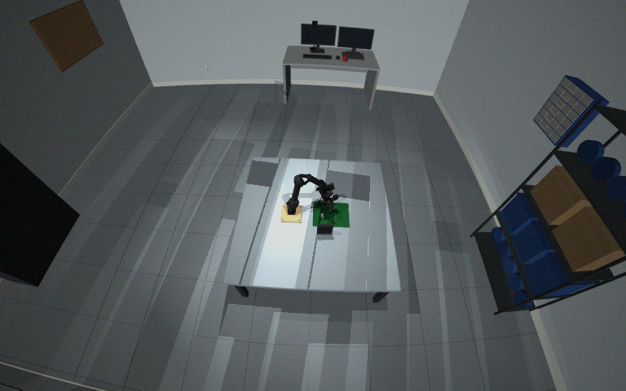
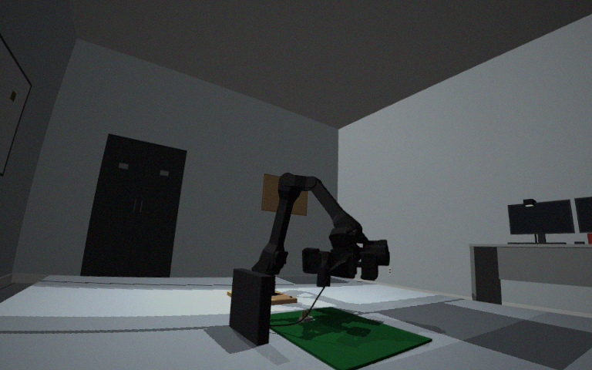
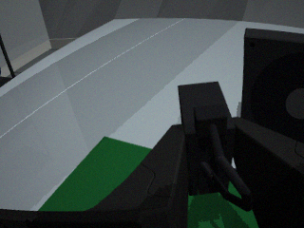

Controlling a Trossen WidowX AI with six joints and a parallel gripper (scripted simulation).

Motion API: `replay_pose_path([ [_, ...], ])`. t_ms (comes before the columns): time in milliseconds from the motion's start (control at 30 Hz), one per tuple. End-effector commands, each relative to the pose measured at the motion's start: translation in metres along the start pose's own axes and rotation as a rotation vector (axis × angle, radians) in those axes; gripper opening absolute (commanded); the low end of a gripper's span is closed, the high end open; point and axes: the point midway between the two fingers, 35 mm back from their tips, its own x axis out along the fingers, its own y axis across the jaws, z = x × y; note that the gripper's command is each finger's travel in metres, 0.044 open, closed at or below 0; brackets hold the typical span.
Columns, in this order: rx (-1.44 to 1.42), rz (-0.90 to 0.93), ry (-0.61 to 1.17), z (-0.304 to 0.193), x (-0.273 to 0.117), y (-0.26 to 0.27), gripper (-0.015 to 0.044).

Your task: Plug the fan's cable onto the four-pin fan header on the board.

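My gripper is shut on the black plug, held tilted above the green board, clear of it. The black cable hangs from the plug and runs low past the header to the fan. The small pale header stands near the board's left edge, below the gripper. It cannot be made out in the wrist view. The square black fan stands upright beside the board. The plug's pin openings are not visible.
The arm's base sits on a light wooden plate to the left of the board. The table extends around them. A desk with two monitors is far behind, and a shelf rack with bins stands far right.
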Motion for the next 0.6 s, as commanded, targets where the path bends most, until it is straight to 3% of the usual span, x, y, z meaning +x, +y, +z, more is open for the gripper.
replay_pose_path([
  [0,-0.002,-0.002,0.006,0.0041,-0.0003,0.0001,0.0000],
  [567,0.002,-0.002,0.004,0.0090,-0.0011,0.0002,0.0000],
])
